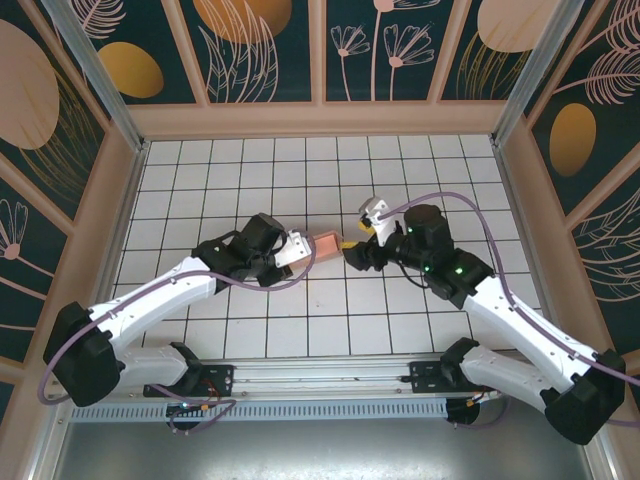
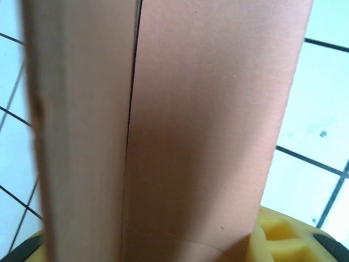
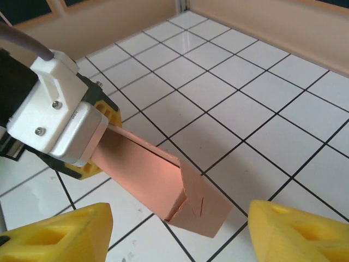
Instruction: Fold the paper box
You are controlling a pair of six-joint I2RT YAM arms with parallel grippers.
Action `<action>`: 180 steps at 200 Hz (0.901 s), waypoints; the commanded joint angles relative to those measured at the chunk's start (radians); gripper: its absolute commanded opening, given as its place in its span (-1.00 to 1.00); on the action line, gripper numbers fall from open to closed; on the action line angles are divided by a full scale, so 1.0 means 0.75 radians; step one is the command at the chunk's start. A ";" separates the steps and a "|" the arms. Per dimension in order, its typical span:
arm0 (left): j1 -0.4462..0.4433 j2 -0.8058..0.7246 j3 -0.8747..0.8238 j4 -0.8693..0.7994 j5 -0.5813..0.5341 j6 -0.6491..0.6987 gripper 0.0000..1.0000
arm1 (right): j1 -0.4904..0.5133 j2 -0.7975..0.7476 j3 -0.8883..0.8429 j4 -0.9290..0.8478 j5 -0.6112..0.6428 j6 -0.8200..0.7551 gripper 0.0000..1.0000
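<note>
Yellow fingers [image 2: 278, 240] of the left gripper [image 1: 305, 250] are squeezed on one end of the long salmon-pink paper box [image 3: 163, 180] made of thin cardboard. Seen from the left wrist, the pink card runs right up between them, very close to the camera. The other end of the box pokes out toward the right gripper [image 3: 180, 224]. Its two fat yellow fingers [image 3: 60, 232] stand wide apart, one on each side of that end, and they do not touch it. That end has a small flap folded over it, with a little slit in the card. The box slants down toward the table, but I cannot tell if its low end touches. Under it is a white table [image 1: 400, 170] with thin dark lines that make squares. A low tan wooden rim [image 1: 320, 120] goes around the table. Above the rim are dark blue-green walls [image 1: 260, 40] with orange circles and pale pink flowers painted on them. A grey metal rail [image 1: 320, 385] runs along the near edge. The left arm [image 1: 160, 290] is white and black and reaches from the near left corner to the middle, bent at the elbow. The right arm [image 1: 510, 320] reaches in from the near right corner the same way, so the two grippers face each other. A purple cable [image 1: 460, 205] loops over the right arm.
</note>
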 commanded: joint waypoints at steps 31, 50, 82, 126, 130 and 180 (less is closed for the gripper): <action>0.009 0.147 0.071 -0.153 0.066 0.003 -0.54 | 0.019 0.089 0.041 -0.034 0.098 -0.118 0.17; 0.009 0.193 0.073 -0.163 0.037 0.002 -0.53 | 0.017 0.107 0.032 -0.043 0.096 -0.121 0.07; 0.010 0.230 0.071 -0.158 0.055 0.019 -0.48 | 0.015 0.150 0.028 -0.070 0.070 -0.130 0.01; 0.009 0.262 0.072 -0.132 0.077 0.032 -0.42 | 0.016 0.243 0.039 -0.087 0.012 -0.146 -0.07; 0.009 0.266 0.071 -0.131 0.079 0.032 -0.42 | 0.015 0.251 0.041 -0.091 0.010 -0.149 -0.08; 0.009 0.293 0.072 -0.121 0.103 0.027 -0.42 | 0.016 0.354 0.072 -0.100 -0.003 -0.187 -0.44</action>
